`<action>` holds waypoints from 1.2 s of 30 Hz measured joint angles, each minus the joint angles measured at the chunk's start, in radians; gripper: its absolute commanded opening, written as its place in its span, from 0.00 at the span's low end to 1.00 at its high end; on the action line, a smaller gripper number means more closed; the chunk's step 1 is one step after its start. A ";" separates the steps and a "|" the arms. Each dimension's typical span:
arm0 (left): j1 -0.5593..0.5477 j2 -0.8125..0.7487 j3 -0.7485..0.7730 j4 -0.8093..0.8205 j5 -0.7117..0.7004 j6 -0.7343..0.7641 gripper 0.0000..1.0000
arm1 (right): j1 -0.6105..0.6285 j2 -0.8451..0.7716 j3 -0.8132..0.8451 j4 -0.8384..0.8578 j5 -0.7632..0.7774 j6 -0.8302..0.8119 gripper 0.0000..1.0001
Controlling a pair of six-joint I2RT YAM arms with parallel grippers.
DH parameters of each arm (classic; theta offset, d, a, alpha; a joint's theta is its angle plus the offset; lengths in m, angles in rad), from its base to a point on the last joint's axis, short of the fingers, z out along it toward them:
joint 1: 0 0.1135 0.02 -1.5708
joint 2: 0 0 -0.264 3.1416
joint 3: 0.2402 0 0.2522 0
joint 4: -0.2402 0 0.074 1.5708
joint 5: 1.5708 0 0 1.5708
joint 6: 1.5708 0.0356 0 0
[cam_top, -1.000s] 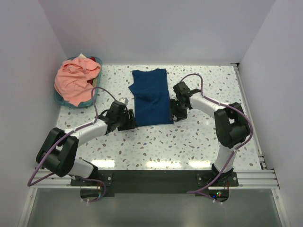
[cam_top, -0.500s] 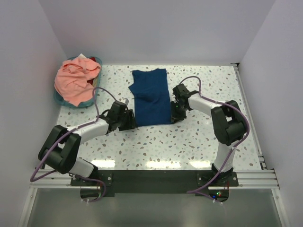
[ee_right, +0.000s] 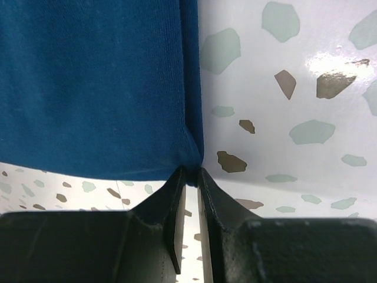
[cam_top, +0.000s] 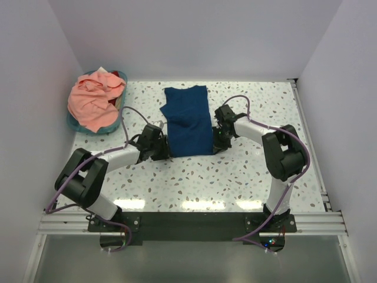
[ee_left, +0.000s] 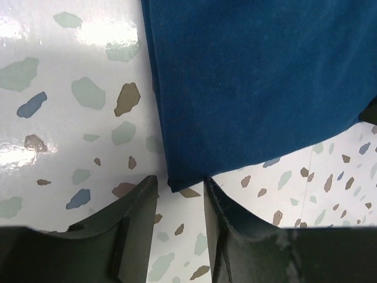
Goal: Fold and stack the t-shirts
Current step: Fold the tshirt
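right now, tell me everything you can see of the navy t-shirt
The navy t-shirt is soft knit cloth, folded into a long strip that lies flat on the speckled table, with a sleeve poking out on its far left side. No print shows. Stacked layer edges show along its left side. The right gripper has its jaws pinched on the near right corner, puckering the cloth. The left gripper straddles the near left corner with its jaws open, not gripping.

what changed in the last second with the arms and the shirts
The left gripper slid right to the navy t-shirt, jaws narrowing but open around its near left corner. The right gripper moved in and pinched the near right corner. The navy shirt, the pink t-shirt and the basket stayed put.
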 measured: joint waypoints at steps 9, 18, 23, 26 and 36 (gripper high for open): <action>0.000 0.050 0.009 0.055 0.013 0.001 0.00 | 0.000 0.003 0.001 0.000 -0.024 -0.008 0.00; -0.007 0.007 0.027 -0.002 0.001 0.009 0.00 | 0.000 -0.011 0.026 -0.051 -0.037 -0.011 0.00; -0.007 -0.161 0.046 -0.084 -0.006 0.007 0.00 | 0.000 -0.119 0.045 -0.121 -0.050 -0.010 0.00; -0.008 -0.247 0.058 -0.113 0.001 -0.001 0.00 | 0.000 -0.214 0.051 -0.154 -0.052 -0.009 0.00; -0.034 -0.400 0.038 -0.351 0.085 -0.012 0.00 | 0.047 -0.387 0.002 -0.312 -0.060 -0.005 0.00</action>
